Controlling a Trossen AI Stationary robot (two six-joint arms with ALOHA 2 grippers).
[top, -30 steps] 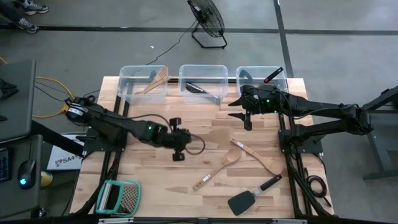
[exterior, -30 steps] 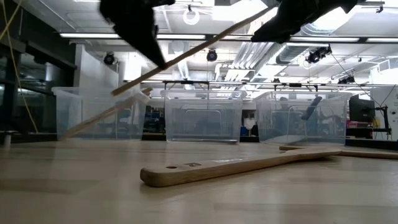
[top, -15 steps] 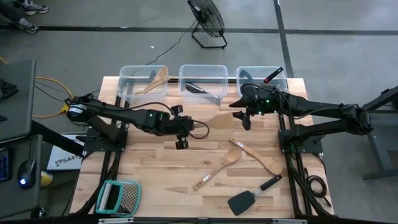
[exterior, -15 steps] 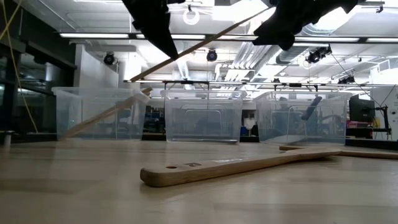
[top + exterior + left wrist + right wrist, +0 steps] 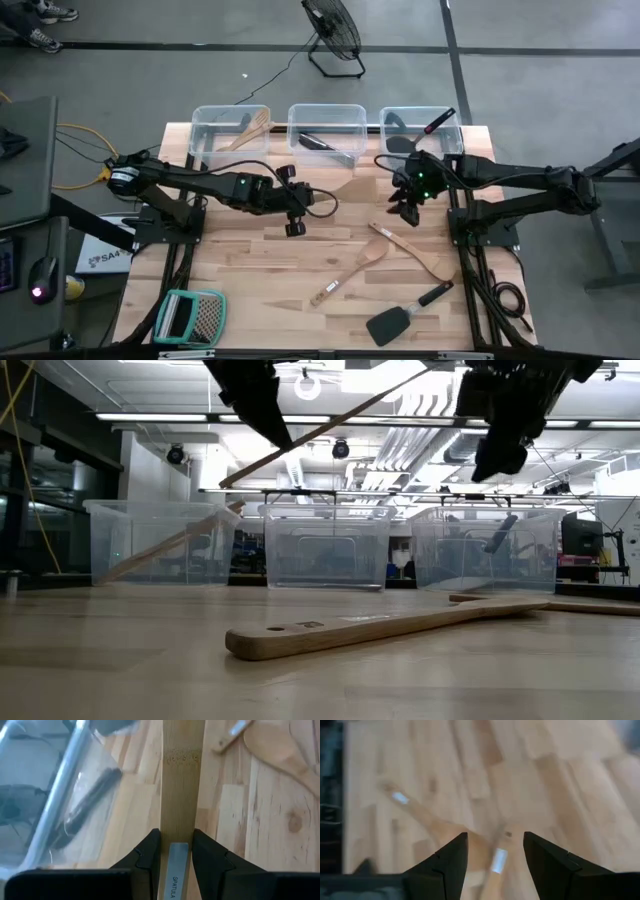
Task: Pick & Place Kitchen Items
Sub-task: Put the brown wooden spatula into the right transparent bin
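So the left gripper (image 5: pixel 293 205) was clamped on a wooden spatula (image 5: pixel 181 780), holding it above the table near the middle bin (image 5: pixel 326 130). Right gripper (image 5: pixel 408 205) hung open, empty.

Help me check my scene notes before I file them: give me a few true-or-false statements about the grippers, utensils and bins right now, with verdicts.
1. The left gripper is shut on a wooden spatula. True.
2. The right gripper holds a black utensil. False: its fingers are open and empty above the table.
3. The black spatula lies on the table near its front edge. True.
4. The teal-framed grater sits in the middle bin. False: it lies at the table's front left corner.
5. The left bin holds a wooden utensil. True.
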